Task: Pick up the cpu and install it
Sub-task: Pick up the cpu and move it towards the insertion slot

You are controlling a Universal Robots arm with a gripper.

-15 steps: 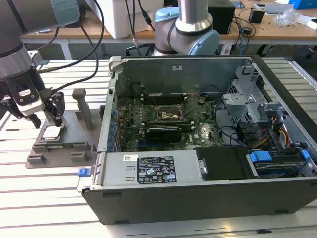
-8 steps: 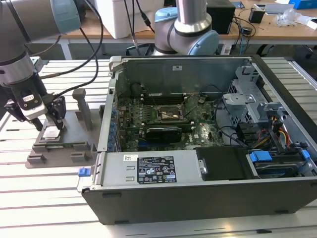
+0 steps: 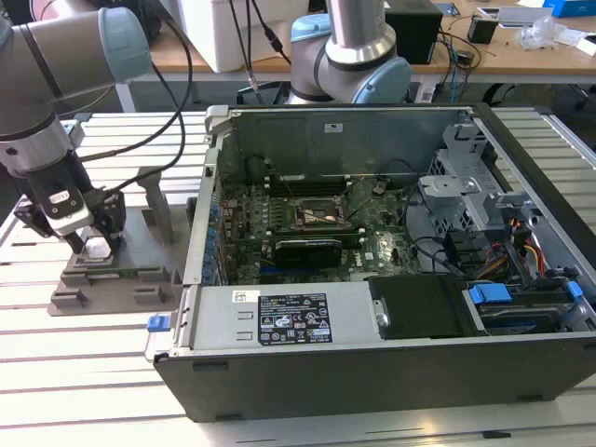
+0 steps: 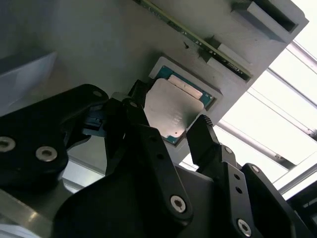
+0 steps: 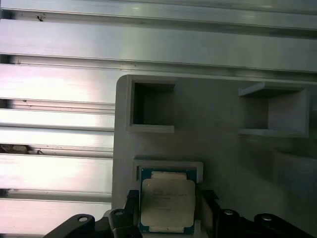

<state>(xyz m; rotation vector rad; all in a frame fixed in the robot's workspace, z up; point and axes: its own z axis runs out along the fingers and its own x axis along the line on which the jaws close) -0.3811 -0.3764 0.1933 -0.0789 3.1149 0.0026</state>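
End effector (image 3: 93, 247) is at the exterior view's left, low over the grey tray (image 3: 112, 279), w/ the arm reaching in from the upper-left corner. In both wrist views it's open partway: black fingers (image 4: 205, 134) sit one on each side of the cpu (image 4: 173, 106), close to its edges. The first wrist view shows a thin gap on each side, so no firm grip on the chip; actual contact can't be told.

The cpu (image 5: 167, 206) lies flat, metal top up, in its square pocket in the tray (image 5: 218, 148), directly between the fingertips of the end effector (image 5: 169, 201). There's faint print on the metal top, too small to make out.

A thin green board (image 4: 198, 39) lies in a tray slot just beside the pocket. The tray rests on the slatted metal tabletop (image 3: 93, 372).

Toward the exterior view's right, right beside the tray, the open computer case (image 3: 372, 372) lies on its side, motherboard socket (image 3: 317, 216) near its centre. A black label (image 3: 293, 321) w/ logos and small text is stuck on the grey box along the case's near edge.
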